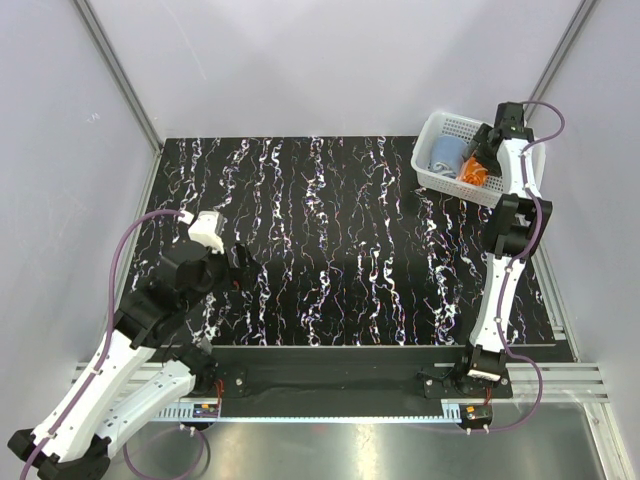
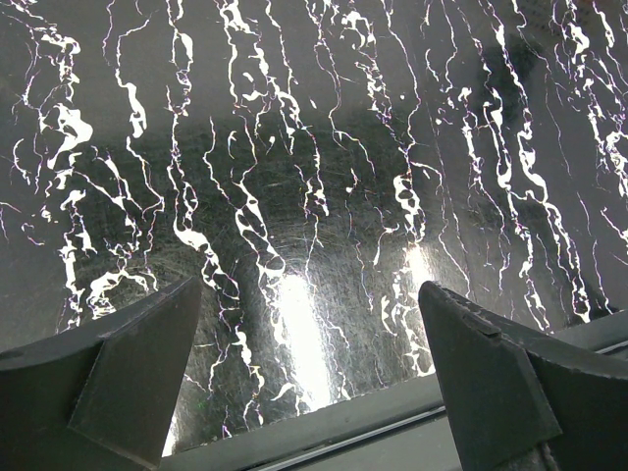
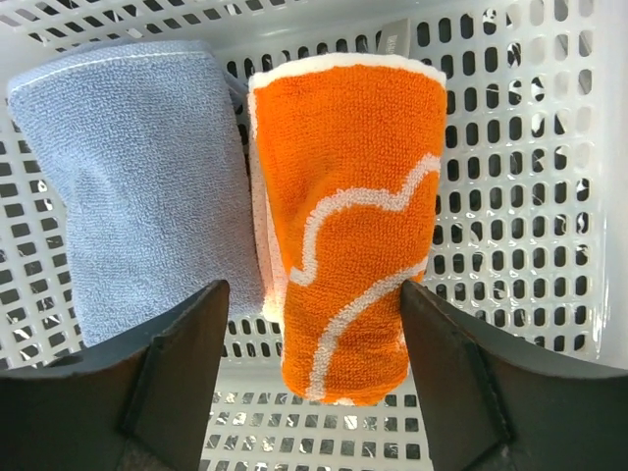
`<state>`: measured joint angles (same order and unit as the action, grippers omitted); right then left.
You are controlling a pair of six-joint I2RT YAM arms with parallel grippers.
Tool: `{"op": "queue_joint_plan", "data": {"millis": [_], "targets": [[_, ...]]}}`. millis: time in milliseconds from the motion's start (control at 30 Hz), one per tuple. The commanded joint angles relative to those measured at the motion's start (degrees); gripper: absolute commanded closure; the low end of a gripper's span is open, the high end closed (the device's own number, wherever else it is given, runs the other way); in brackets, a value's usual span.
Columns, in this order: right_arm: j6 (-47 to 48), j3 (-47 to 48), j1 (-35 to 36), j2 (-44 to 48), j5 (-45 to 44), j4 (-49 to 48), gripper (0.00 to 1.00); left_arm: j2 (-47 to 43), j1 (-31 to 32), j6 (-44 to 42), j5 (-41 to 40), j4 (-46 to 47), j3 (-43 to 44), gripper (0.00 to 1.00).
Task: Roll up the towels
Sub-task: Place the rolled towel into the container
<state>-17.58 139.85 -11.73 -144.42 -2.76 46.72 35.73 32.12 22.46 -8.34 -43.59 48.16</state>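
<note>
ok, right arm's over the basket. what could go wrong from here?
1. Right jaws straddle the orange towel; a skewed retreat might drag it and loosen the roll.
2. One jaw sits close by the blue towel and may snag it.
3. The basket stands at the far corner of the table; a nudge could shift it.

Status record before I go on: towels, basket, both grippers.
orange towel: rolled, lying in basket
blue towel: rolled, in basket, side by side with orange towel
basket: white mesh, far right corner of table
right gripper: open, above basket, one finger on either side of orange towel
left gripper: open, empty, over bare table
unrolled towels: none in view
</note>
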Motion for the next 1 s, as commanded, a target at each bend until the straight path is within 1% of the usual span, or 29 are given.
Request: {"op": "queue_joint_plan", "data": {"millis": [0, 67, 100, 133, 200, 233, 300, 333, 433, 500, 633, 733, 767, 933, 967], "targets": [[-1.22, -0.02, -0.14, 2.30, 2.41, -2.42, 0.24, -0.66, -0.48, -1.01, 1.22, 2.55, -0.17, 0.01], [-1.84, -0.54, -0.14, 1.95, 2.59, -2.86, 0.27, -0.57, -0.65, -1.01, 1.40, 2.64, -0.17, 0.01], [-2.19, -1.15, -0.14, 2.12, 2.59, -3.56, 0.32, -0.66, -0.65, -1.10, 1.48, 2.64, -0.09, 0.01], [-2.71, -3.42, -0.14, 2.99, 4.50, -5.74, 0.35, -0.57, -0.74, -1.10, 1.57, 2.55, -0.17, 0.01], [-3.24, -5.72, -0.14, 3.70, 5.22, -8.04, 0.44, -0.57, -0.83, -1.10, 1.74, 2.64, -0.17, 0.01], [-3.59, -6.69, -0.14, 3.53, 5.66, -9.00, 0.53, -0.57, -0.92, -1.10, 1.83, 2.72, -0.17, 0.01], [-3.77, -6.17, -0.14, 2.48, 5.58, -8.67, 0.63, -0.57, -1.09, -1.19, 2.01, 2.72, -0.17, 0.01], [-3.95, -5.56, -0.14, 1.35, 5.58, -7.97, 0.70, -0.57, -1.09, -1.28, 2.18, 2.81, -0.17, 0.01], [-4.39, -6.87, -0.14, 0.46, 5.32, -8.66, 0.79, -0.74, -1.27, -1.36, 2.19, 2.72, -0.17, 0.01], [-4.39, -8.53, -0.14, 0.54, 5.23, -9.88, 0.79, -0.66, -1.36, -1.45, 2.36, 2.90, -0.26, 0.01], [-4.13, -8.89, -0.14, 0.37, 4.61, -10.07, 0.79, -0.39, -1.53, -1.45, 2.71, 2.90, -0.26, 0.01], [-3.69, -7.67, -0.14, 0.10, 4.17, -8.93, 0.75, -0.48, -1.71, -1.45, 2.80, 2.90, -0.26, 0.01], [-3.60, -7.32, -0.14, 0.28, 4.00, -8.49, 0.71, -0.48, -1.80, -1.45, 2.89, 2.90, -0.26, 0.01], [-2.63, -7.05, -0.14, 3.35, 3.12, -7.26, 0.62, -0.74, -1.80, -1.45, 2.89, 2.99, -0.26, 0.01], [-2.54, -7.14, -0.14, 4.05, 1.81, -7.34, 0.61, -0.83, -1.80, -1.54, 2.98, 2.99, -0.26, 0.01]]}}
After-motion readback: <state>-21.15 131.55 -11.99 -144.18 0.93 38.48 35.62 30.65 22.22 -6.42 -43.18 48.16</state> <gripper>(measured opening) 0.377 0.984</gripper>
